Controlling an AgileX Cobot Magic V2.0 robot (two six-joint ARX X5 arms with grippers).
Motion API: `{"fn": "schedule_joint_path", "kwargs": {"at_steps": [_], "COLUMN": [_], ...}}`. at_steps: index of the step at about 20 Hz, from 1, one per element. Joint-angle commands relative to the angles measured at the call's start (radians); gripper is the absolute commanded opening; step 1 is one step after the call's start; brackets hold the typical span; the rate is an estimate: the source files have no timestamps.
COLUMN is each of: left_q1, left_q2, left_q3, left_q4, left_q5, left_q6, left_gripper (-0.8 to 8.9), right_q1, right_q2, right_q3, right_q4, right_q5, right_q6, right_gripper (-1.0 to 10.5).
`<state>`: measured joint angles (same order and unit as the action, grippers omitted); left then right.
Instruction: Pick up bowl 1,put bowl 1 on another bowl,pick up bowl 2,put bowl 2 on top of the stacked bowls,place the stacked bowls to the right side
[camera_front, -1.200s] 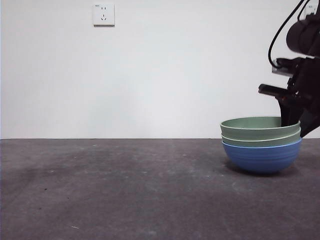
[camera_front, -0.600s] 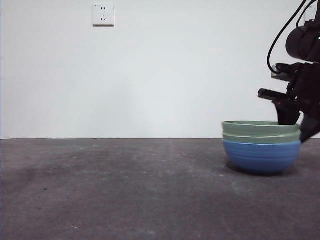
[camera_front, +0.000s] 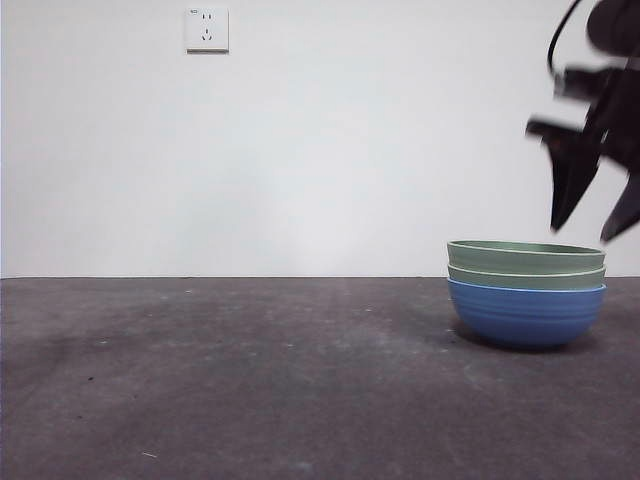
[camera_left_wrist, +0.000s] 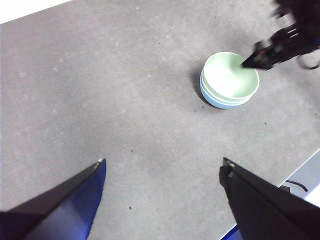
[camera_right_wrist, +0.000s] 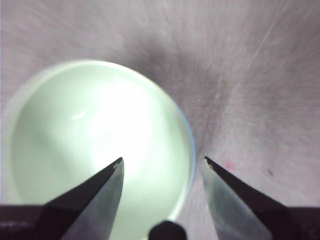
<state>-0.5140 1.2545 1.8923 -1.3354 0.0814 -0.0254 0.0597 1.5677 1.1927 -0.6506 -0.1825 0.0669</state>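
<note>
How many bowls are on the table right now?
3, nested in one stack at the table's right side: the blue bowl at the bottom, a pale green bowl inside it, and another pale green bowl on top.

light: bright, even; right wrist view: motion-blurred, glare inside top bowl (camera_right_wrist: 100, 145); shadows: soft

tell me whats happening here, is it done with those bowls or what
The stacked bowls, two pale green ones nested in the blue bowl, sit on the table toward the right side of the front view. The right gripper is open and empty, above the stack's rim and clear of it. The left gripper is also open and empty, well away from the bowls. It looks like the stack has been set down and released.
</note>
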Motion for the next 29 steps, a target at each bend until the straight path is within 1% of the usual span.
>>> {"fn": "schedule_joint_path", "kwargs": {"at_steps": [1,3,6,11,12,13,14,15,16,17,29], "left_q1": [-0.002,-0.002,-0.002,-0.002,-0.002,-0.002,-0.002,-0.002,-0.002,-0.002,-0.002], "left_q2": [0.000,0.000,0.000,0.000,0.000,0.000,0.000,0.000,0.000,0.000,0.000], "left_q3": [-0.001,-0.001,-0.001,-0.001,-0.001,-0.001,-0.001,-0.001,-0.001,-0.001,-0.001], "left_q4": [-0.042,-0.042,-0.042,-0.045,-0.045,-0.045,-0.046,-0.046,-0.046,-0.047,-0.046], "left_q5": [0.000,0.000,0.003,0.006,0.006,0.006,0.006,0.006,0.006,0.006,0.001], "left_q6": [0.031,0.035,0.056,0.056,0.056,0.056,0.056,0.056,0.056,0.056,0.055], "left_gripper": [3.77,3.77,3.77,3.75,3.73,3.67,2.85,1.36,-0.19,-0.06,-0.04], "right_q1": [0.000,0.004,0.039,0.137,0.156,0.171,0.181,0.186,0.186,0.186,0.185], "right_q2": [-0.099,-0.202,-0.351,-0.542,-0.570,-0.594,-0.613,-0.629,-0.639,-0.644,-0.646], "right_q3": [-0.007,-0.007,-0.007,-0.007,-0.008,-0.008,-0.008,-0.008,-0.008,-0.008,-0.008], "right_q4": [-0.071,-0.167,-0.329,-0.567,-0.595,-0.616,-0.628,-0.632,-0.634,-0.635,-0.637], "right_q5": [0.001,-0.003,-0.003,-0.003,-0.003,-0.003,-0.003,-0.003,-0.003,-0.003,0.002], "right_q6": [0.011,0.010,0.010,0.010,0.010,0.010,0.005,-0.010,-0.016,-0.016,-0.013], "right_gripper": [2.6,2.5,2.5,2.5,2.1,1.3,0.4,-0.2,-0.1,-0.1,0.0]}}
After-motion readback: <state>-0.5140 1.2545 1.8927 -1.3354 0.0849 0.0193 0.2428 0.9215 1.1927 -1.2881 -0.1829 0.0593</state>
